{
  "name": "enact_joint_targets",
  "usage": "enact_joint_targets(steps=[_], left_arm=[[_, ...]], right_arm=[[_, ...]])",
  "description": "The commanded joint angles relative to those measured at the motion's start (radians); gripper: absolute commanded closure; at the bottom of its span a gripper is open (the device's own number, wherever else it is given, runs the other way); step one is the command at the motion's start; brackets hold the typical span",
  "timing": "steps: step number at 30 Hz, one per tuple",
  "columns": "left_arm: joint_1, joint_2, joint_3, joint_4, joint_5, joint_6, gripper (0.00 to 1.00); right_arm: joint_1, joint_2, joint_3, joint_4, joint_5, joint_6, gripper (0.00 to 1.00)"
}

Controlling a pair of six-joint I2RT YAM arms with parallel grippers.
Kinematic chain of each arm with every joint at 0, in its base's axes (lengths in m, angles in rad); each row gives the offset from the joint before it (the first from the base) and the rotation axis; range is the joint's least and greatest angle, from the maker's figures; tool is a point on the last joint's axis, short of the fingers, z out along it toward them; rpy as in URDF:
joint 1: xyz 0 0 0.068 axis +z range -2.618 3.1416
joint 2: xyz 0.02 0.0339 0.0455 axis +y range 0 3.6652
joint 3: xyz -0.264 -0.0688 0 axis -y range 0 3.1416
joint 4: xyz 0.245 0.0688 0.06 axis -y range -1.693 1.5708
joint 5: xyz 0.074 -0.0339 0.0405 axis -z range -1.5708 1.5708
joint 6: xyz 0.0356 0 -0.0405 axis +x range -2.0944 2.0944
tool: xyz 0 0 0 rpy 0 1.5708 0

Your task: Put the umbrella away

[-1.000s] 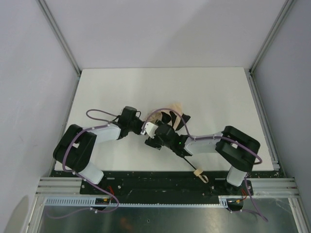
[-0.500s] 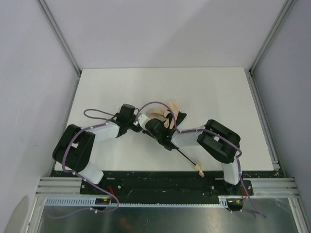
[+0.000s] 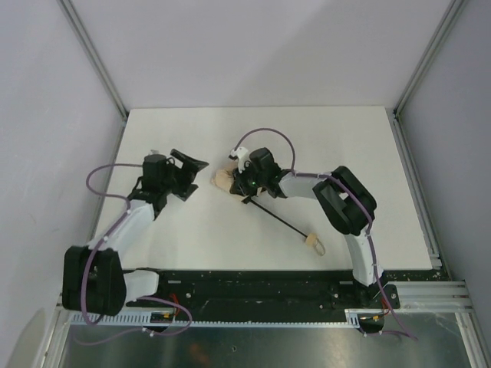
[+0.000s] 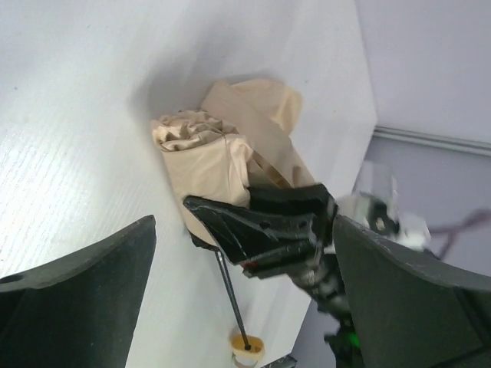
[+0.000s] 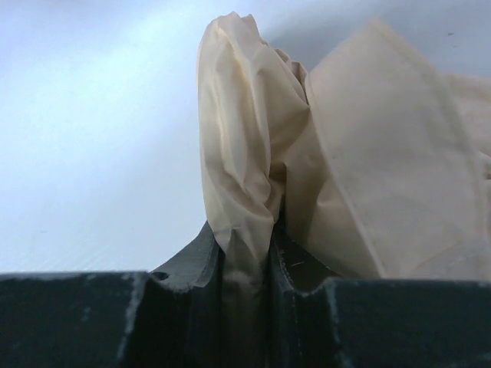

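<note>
1 umbrella [image 5: 244, 146] fold pinched in R claw [image 5: 247, 257]; L claw [image 3: 193, 172] apart.

You are looking down on the table [image 3: 345, 138] from above and behind the arm bases, which are sitting at 6 o'clock. Your left wrist camera is facing 3 o'clock at mid-range, peering between the left gripper's fingers [image 4: 77, 284] at the umbrella [image 4: 215, 165] and the right gripper [image 4: 230, 222], both also showing overhead. Your right wrist camera is pressing right up against that same beige fabric.
</note>
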Motion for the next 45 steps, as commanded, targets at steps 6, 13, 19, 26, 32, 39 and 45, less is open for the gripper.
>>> enact_joint_targets(steps=[6, 13, 19, 26, 32, 39, 45], left_arm=[[0.019, -0.028, -0.158, 0.26, 0.232, -0.064, 0.0], [-0.06, 0.131, -0.117, 0.357, 0.19, -0.141, 0.0], [-0.111, 0.258, -0.106, 0.393, 0.139, -0.193, 0.0], [-0.124, 0.399, -0.106, 0.394, 0.05, -0.26, 0.06], [-0.147, 0.462, -0.059, 0.392, -0.082, -0.194, 0.27], [-0.165, 0.48, -0.048, 0.313, -0.192, -0.13, 0.69], [-0.178, 0.474, -0.054, 0.295, -0.177, -0.106, 0.99]], right_arm=[[-0.107, 0.276, -0.022, -0.073, -0.577, 0.407, 1.0], [-0.148, 0.343, 0.018, -0.034, -0.675, 0.499, 1.0], [-0.162, 0.367, 0.053, -0.037, -0.707, 0.521, 1.0], [-0.174, 0.391, 0.104, -0.087, -0.726, 0.508, 1.0], [-0.174, 0.406, 0.159, -0.203, -0.735, 0.444, 1.0], [-0.163, 0.406, 0.212, -0.302, -0.735, 0.375, 1.0], [-0.141, 0.255, 0.214, -0.441, -0.539, 0.282, 0.76]])
